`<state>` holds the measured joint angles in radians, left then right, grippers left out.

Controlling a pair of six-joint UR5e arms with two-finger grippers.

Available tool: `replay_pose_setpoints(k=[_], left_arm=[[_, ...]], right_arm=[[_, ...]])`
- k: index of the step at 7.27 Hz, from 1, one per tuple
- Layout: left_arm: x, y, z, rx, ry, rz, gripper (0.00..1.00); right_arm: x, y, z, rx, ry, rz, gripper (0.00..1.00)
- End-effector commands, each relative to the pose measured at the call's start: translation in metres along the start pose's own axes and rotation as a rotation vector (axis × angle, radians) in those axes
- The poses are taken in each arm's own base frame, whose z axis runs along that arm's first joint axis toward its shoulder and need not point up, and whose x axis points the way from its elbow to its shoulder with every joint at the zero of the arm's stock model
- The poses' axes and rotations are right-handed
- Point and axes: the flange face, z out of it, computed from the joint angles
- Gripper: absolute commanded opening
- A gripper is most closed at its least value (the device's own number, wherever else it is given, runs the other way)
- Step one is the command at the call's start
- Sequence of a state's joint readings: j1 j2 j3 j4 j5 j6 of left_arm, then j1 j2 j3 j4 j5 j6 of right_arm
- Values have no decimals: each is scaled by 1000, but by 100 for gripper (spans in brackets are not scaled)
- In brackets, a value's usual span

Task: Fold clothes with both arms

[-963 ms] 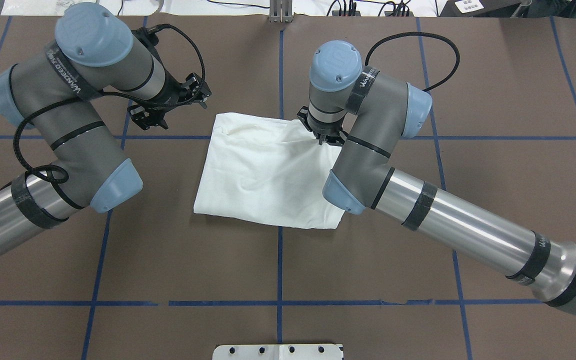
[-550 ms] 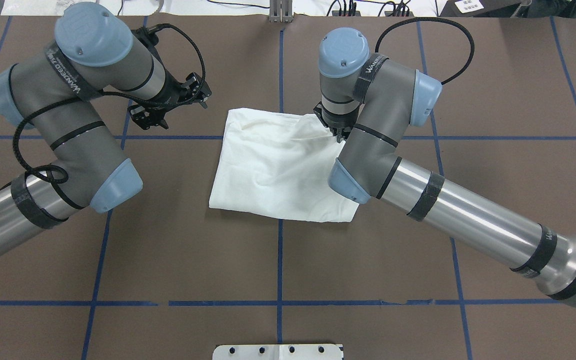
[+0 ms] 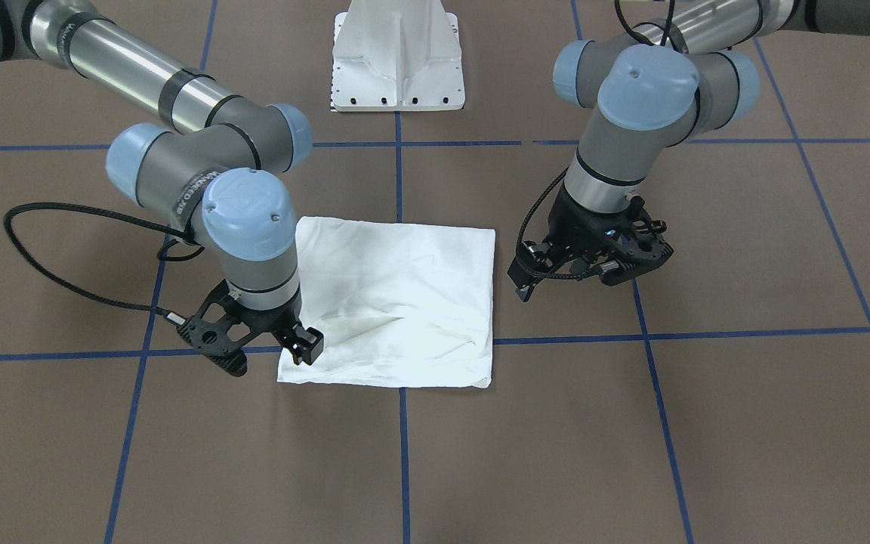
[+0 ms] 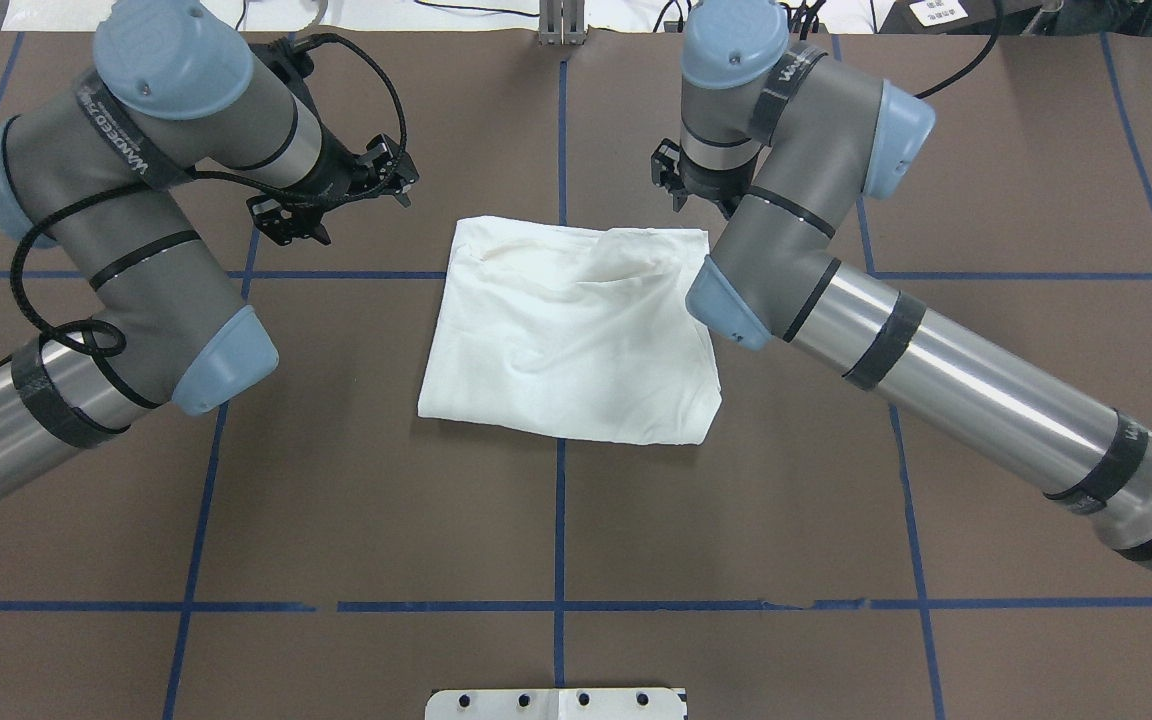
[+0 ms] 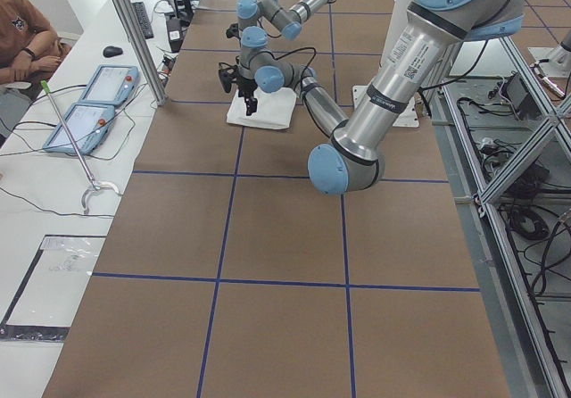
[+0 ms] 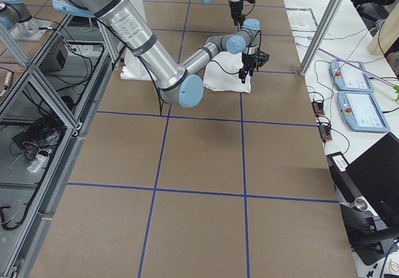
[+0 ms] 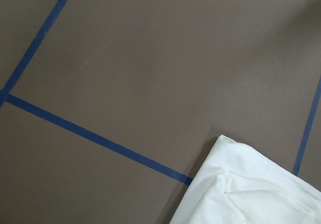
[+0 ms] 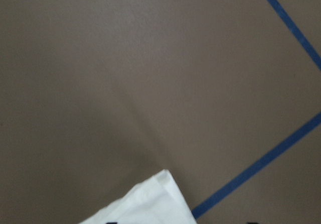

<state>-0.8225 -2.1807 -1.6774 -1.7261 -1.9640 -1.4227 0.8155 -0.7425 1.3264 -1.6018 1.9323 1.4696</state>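
Note:
The white shirt [image 4: 566, 330] lies folded into a rough rectangle in the middle of the table, plain side up, with a few creases near its far edge. It also shows in the front view [image 3: 405, 302]. My right gripper [image 4: 681, 188] hovers open and empty just past the shirt's far right corner. In the front view it [image 3: 269, 355] stands right beside that corner. The right wrist view shows the bare corner [image 8: 145, 206] below. My left gripper [image 4: 336, 205] is open and empty, off the shirt's far left corner [image 7: 251, 194], and shows in the front view [image 3: 586, 276].
The brown table cover carries a grid of blue tape lines [image 4: 560, 500]. The white pedestal base [image 3: 397, 60] stands at the robot's edge. Beyond the far edge are tablets [image 5: 89, 103], cables, an aluminium post [image 5: 134, 32] and a seated person [image 5: 22, 37].
The right gripper dragged the shirt's far right corner to the right, then let go and pulled back up toward the far edge. The shirt now lies flat. The left arm shifted slightly.

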Motion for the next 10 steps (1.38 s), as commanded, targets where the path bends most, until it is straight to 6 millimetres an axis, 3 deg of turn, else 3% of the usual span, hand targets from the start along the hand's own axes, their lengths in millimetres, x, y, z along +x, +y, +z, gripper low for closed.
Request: replay_pose_setpoints(k=[1,2,4,6,7,8,9,10], left_arm=[[-40,-48,-28,55,-8,133,100],[-77,-83,-46,28,-13,188,100],[-174,-152,-88,25,-39,341,100],[-282,-194,-117,51,-122,489,100],[-338,-206,-133,55,-164,564,100],[-390,-211,-144,42,-200,630,100],[-425,-204,-142,10,-214,675,100],[-466,-190,-136,-39,-174,624,100]], right_arm=[[73,-122,-28,-4,-6,-190,100],[141,-177,-43,-7,-21,-313,100],[310,-270,-76,-38,-73,-504,100],[464,-278,-67,-50,-64,-611,100],[526,-274,-61,-56,-53,-666,100],[573,-268,-50,-77,-44,-731,100],[613,-266,-53,-70,-44,-768,100],[633,-251,-47,-90,-42,-788,100]])
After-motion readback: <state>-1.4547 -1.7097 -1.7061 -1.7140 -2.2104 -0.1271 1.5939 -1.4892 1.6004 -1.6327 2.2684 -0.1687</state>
